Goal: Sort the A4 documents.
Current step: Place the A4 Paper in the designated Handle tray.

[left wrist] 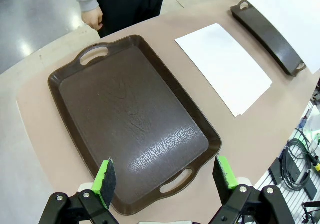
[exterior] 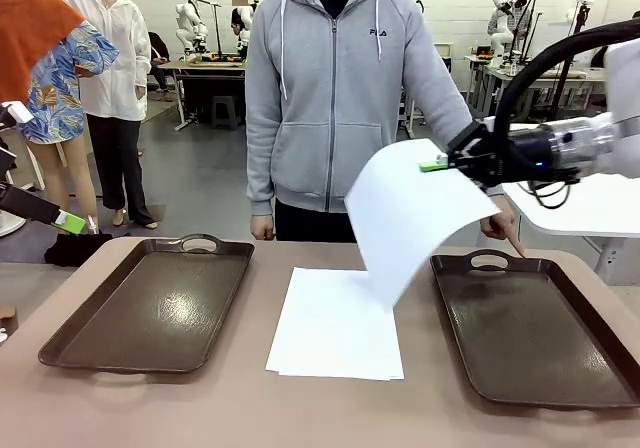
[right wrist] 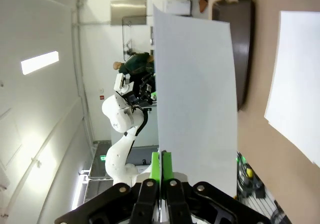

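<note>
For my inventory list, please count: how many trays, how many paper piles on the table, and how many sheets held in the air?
Trays: 2, the left tray and the right tray
Paper piles on the table: 1, the paper pile
Sheets in the air: 1, the lifted sheet in the right gripper
Total: 4
</note>
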You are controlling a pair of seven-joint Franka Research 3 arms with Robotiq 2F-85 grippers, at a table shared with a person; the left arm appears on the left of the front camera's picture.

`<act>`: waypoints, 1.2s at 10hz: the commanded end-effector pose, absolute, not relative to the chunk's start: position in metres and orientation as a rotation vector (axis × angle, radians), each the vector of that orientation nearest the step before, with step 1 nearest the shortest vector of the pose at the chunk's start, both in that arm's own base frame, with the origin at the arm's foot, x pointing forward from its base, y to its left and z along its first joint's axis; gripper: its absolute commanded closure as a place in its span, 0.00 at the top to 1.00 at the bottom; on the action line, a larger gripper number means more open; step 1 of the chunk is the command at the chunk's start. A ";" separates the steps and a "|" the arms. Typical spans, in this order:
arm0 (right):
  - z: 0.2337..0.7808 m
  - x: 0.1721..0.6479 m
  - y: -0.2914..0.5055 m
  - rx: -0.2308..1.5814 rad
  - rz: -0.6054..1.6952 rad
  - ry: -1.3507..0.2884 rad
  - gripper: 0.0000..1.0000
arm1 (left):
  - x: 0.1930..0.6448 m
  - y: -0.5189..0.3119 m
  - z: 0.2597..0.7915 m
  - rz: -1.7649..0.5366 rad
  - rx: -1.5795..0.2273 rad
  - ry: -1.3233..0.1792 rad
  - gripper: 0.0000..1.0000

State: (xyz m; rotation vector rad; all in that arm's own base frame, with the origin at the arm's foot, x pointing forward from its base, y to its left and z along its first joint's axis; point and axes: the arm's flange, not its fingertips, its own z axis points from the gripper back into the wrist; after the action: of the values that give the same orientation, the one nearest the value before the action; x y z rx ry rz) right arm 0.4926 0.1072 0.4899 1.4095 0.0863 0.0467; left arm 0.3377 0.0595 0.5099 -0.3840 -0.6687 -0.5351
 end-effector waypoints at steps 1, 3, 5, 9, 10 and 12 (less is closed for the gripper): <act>0.489 0.495 0.082 1.343 0.042 0.098 0.01 | 0.338 0.060 0.509 -0.536 -0.397 -0.674 1.00; 0.475 0.496 0.059 1.291 0.027 0.083 0.01 | 0.338 0.060 0.509 -0.536 -0.397 -0.674 1.00; 0.454 0.496 0.047 1.287 0.002 0.045 0.01 | 0.338 0.060 0.509 -0.536 -0.397 -0.674 1.00; 0.408 0.495 0.024 1.239 -0.053 -0.045 0.01 | 0.338 0.060 0.509 -0.536 -0.397 -0.674 1.00; 0.394 0.495 0.015 1.221 -0.067 -0.055 0.01 | 0.338 0.060 0.509 -0.536 -0.397 -0.674 1.00; 0.376 0.492 0.004 1.164 -0.070 -0.042 0.01 | 0.338 0.060 0.509 -0.536 -0.397 -0.674 1.00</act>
State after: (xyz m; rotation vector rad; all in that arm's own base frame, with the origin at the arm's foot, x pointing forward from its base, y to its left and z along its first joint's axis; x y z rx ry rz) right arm 0.4958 0.0054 0.3810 1.1994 -0.0413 -0.0895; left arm 0.3377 0.0594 0.5099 -0.3838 -0.6687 -0.5351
